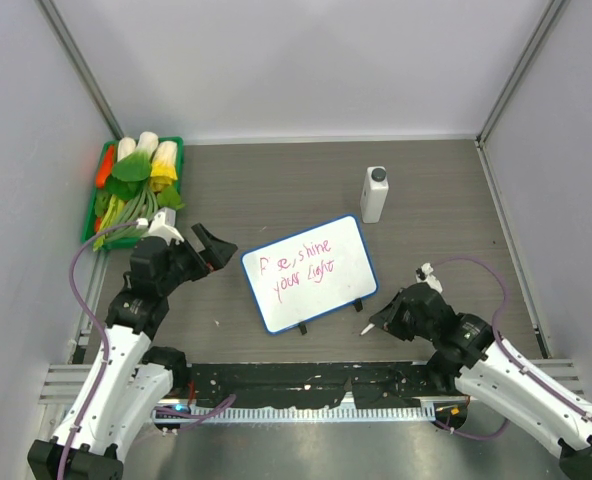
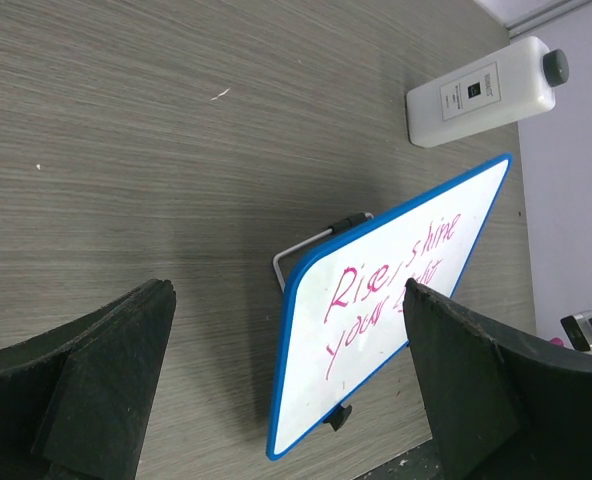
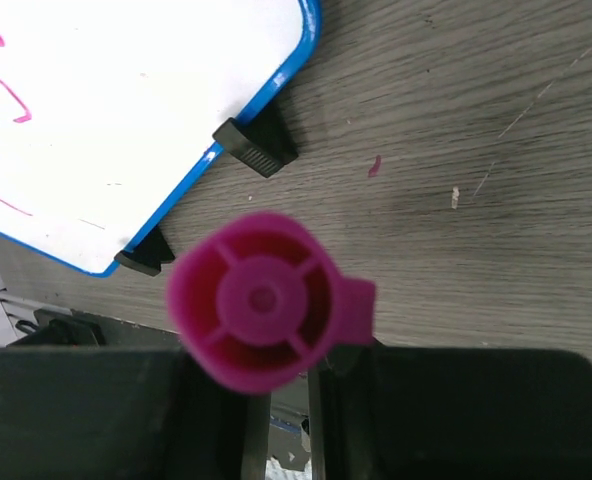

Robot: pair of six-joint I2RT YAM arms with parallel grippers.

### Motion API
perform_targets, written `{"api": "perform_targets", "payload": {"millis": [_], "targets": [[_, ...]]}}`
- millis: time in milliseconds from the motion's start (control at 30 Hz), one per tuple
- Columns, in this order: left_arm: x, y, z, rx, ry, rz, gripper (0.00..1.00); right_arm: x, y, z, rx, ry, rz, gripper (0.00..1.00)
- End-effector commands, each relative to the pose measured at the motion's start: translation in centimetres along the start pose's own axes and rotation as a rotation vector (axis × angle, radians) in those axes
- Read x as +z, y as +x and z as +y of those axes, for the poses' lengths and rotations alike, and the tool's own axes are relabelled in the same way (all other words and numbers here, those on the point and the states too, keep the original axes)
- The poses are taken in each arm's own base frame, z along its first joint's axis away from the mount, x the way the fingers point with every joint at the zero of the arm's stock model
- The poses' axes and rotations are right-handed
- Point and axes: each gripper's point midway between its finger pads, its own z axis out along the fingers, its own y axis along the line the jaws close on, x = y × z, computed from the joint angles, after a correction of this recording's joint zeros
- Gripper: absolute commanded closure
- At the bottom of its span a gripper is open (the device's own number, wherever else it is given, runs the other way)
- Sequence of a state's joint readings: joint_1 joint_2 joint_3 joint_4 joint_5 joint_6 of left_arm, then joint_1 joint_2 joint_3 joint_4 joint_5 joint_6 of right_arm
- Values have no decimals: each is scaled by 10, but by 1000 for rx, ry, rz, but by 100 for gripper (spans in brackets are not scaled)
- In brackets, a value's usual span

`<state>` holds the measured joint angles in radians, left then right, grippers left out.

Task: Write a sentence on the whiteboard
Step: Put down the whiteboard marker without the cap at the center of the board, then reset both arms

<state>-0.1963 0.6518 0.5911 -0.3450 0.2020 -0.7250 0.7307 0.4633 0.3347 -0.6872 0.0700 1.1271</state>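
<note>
The bench carries the whiteboard at its middle, face up and between the two arms. A white bottle stands apart at the board's 1 o'clock. I cannot tell whether the board lies quite flat or is propped a little on its clip feet.

The board's long axis runs from about 8 o'clock to 2 o'clock in the top view. Its two black feet are on the near long edge, toward 5 o'clock. The sentence follows that axis in two pink lines, with the tops of the letters toward 11 o'clock.

I judge the board to be light, thin and stiff, with a slick face and ink that would smear under a finger. The blue rim at a short end, where the margin is bare, looks the safest hold. The edge sits low to the bench, so getting a finger under it may be awkward.

The left pincer is at the board's 9 o'clock, jaws wide apart and empty. The right pincer is near the 4 o'clock corner, clamped on a marker. The marker's pale tip points toward 8 o'clock, short of the rim.
</note>
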Motion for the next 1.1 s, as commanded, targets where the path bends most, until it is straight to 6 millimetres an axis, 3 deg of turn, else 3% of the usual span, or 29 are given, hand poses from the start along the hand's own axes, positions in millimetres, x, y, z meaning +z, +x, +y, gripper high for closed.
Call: {"api": "perform_targets", "payload": {"millis": [0, 100, 133, 167, 300, 333, 433, 500, 633, 767, 1067], "targets": [[-5, -9, -5, 10, 4, -23, 0, -4, -13, 9, 48, 9, -42, 80], [-6, -7, -4, 10, -3, -19, 0, -5, -18, 10, 58, 14, -64, 73], [-6, -8, -4, 9, 0, -23, 0, -5, -21, 9, 62, 17, -79, 68], [-6, -8, -4, 11, 0, -26, 0, -6, -24, 11, 70, 16, -88, 56], [-9, -9, -5, 15, 5, -32, 0, -11, -35, 18, 68, 3, -130, 34], [-9, -10, -6, 16, 10, -36, 0, -12, -39, 18, 67, 7, -144, 32], [-10, -11, -6, 18, 8, -43, 0, -17, -47, 27, 42, -10, -169, 13], [-12, -12, -5, 28, -7, -39, 0, -19, -51, 32, 21, -17, -180, 8], [-12, -13, -4, 24, -12, -51, 0, -20, -58, 37, -23, -6, -200, 7], [-13, -13, -2, 26, -21, -49, 0, -22, -63, 54, -104, -50, -197, 7], [-12, -14, 0, 26, -32, -53, 0, -32, -95, 75, -259, -12, -286, 7]]}}
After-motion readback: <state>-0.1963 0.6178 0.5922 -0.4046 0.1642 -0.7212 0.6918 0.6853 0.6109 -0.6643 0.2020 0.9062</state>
